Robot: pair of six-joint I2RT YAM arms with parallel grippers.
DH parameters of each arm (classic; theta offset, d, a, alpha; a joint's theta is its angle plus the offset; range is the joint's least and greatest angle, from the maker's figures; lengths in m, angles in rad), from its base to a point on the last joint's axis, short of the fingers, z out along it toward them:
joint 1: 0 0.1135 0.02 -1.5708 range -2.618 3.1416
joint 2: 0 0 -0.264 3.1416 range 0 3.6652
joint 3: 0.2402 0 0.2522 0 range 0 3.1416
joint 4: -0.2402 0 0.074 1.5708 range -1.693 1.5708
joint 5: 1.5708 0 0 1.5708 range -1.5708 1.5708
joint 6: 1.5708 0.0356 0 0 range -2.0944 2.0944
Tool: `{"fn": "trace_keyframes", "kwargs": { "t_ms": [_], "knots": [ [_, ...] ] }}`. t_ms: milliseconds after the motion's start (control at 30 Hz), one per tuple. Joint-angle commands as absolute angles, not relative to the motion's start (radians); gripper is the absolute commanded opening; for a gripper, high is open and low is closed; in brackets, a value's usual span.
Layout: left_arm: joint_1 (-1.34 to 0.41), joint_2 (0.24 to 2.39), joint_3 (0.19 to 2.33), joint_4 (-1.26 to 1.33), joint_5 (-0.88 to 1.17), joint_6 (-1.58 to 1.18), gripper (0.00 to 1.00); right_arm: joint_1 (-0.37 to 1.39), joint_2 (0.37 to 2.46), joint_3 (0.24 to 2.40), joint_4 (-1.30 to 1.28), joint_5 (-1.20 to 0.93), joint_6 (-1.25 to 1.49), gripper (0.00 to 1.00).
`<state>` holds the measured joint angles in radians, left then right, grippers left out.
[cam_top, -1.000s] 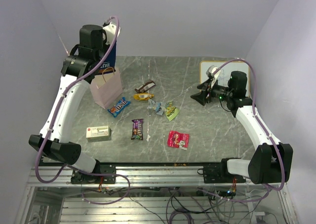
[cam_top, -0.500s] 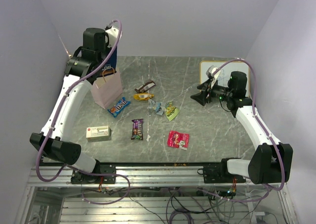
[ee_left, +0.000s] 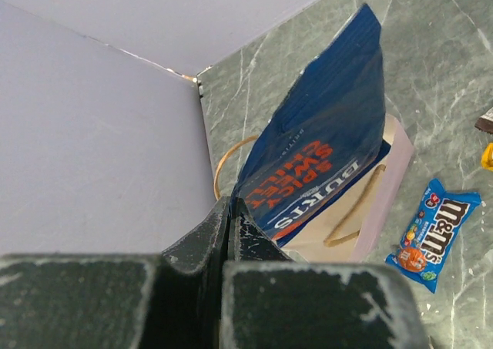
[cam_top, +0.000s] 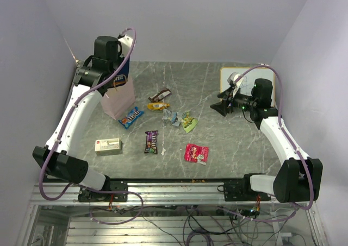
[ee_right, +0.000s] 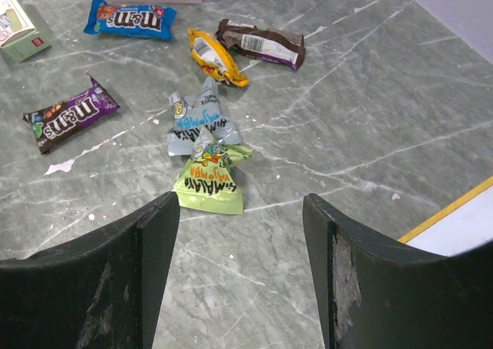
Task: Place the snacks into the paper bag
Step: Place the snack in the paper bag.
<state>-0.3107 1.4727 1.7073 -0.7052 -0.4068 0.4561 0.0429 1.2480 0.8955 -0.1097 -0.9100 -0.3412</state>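
The large dark blue packet hangs tilted, its lower end at the open mouth of the paper bag, which stands at 10 o'clock on the surface. The left gripper is clamped tight on the packet's corner. A blue M&M's packet lies just beside the bag, at its 5 o'clock. The right gripper, at 3 o'clock, is spread wide and holds nothing.

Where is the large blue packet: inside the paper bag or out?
Out: the left gripper pinches the dark blue packet above the paper bag's open mouth; whether its tip has entered, cannot tell.
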Motion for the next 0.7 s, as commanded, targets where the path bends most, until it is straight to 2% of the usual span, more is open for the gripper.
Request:
{"fn": "trace_keyframes", "kwargs": {
  "t_ms": [0,667],
  "knots": [
    [-0.303,1.425,1.678,-0.644,-0.393,0.466,0.07,0.034,1.235,0.884,-0.097,-0.922,-0.353,0.65],
    [-0.289,1.430,1.588,-0.631,-0.366,0.463,0.07,0.034,1.235,0.884,-0.100,-0.925,-0.356,0.65]
  ]
}}
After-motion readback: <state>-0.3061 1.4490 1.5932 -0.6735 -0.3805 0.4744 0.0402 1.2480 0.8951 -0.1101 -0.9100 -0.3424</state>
